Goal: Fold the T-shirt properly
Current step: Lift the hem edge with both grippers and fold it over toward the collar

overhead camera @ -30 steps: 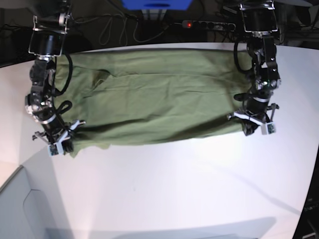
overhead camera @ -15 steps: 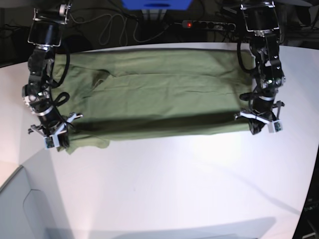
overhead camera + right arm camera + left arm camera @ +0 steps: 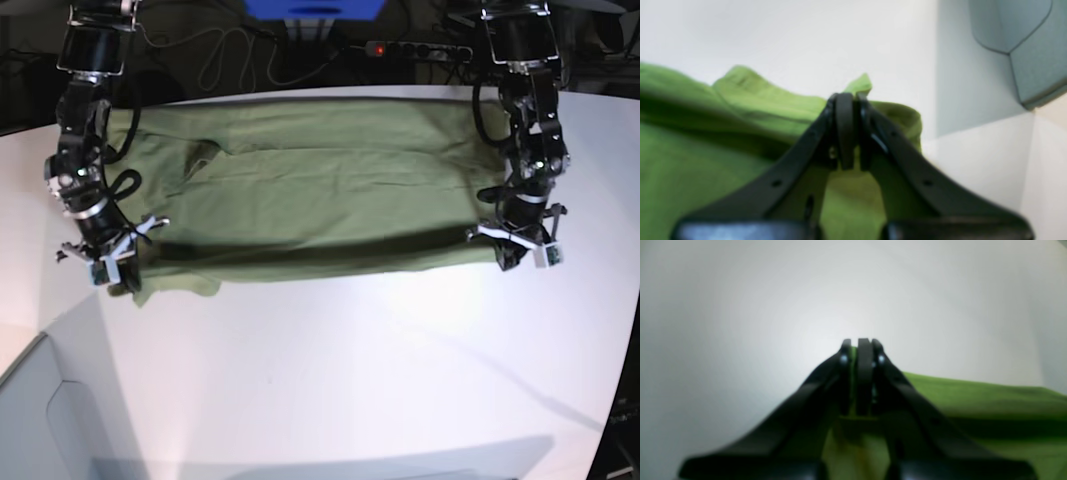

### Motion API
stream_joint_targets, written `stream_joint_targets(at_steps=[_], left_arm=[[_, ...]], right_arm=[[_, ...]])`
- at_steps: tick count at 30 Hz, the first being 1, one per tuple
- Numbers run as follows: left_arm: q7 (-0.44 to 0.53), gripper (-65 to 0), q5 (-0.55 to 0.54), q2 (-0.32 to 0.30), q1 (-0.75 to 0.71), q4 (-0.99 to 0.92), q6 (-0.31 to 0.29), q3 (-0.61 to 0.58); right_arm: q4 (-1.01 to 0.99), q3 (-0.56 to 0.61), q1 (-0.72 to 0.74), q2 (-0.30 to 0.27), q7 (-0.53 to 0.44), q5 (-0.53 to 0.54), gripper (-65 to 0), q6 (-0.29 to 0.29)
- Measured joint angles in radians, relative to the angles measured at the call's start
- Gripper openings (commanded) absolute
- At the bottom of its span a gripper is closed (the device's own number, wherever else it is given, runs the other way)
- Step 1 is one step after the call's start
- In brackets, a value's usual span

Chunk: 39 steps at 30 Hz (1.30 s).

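T-shirt (image 3: 310, 190) spread wide across the far half of the white bench (image 3: 350, 370), its near edge raised off the surface with a shadow band beneath. Left claw (image 3: 520, 248) pinched tight on the near corner at the base view's right; wrist view shows a sliver of green between its closed tips. Right claw (image 3: 110, 268) likewise clamped on the opposite near corner, cloth bunched around it and a small flap drooping just beside. Risks, as judged: the thin pinch on the left could slip if the arms pull apart; uneven lift would skew the fold line; the bunched right corner may carry a crease into the fold.
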<state>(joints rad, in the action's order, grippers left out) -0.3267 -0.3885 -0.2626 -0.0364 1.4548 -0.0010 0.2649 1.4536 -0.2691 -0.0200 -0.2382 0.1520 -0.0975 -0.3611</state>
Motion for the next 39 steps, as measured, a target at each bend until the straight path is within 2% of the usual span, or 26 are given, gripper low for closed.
stream_joint_targets(at_steps=[13, 22, 30, 39], left_arm=[[0.009, -65.0, 0.000, 0.000, -0.062, 0.004, 0.000, 0.000], [0.012, -65.0, -0.003, 0.002, -0.105, 0.032, 0.000, 0.000], [0.008, -65.0, -0.004, 0.002, -0.130, 0.043, -0.003, 0.000], [0.008, -65.0, -0.004, 0.002, -0.141, 0.044, -0.003, 0.051]], right_arm=[[-0.006, 0.000, -0.053, 0.005, 0.002, -0.004, -65.0, 0.000], [-0.004, -0.095, -0.080, 0.011, -0.002, -0.003, -65.0, 0.000], [-0.001, -0.098, -0.136, 0.011, 0.002, -0.003, -65.0, 0.000], [0.128, -0.094, -0.203, 0.042, 0.002, 0.000, -65.0, 0.000]])
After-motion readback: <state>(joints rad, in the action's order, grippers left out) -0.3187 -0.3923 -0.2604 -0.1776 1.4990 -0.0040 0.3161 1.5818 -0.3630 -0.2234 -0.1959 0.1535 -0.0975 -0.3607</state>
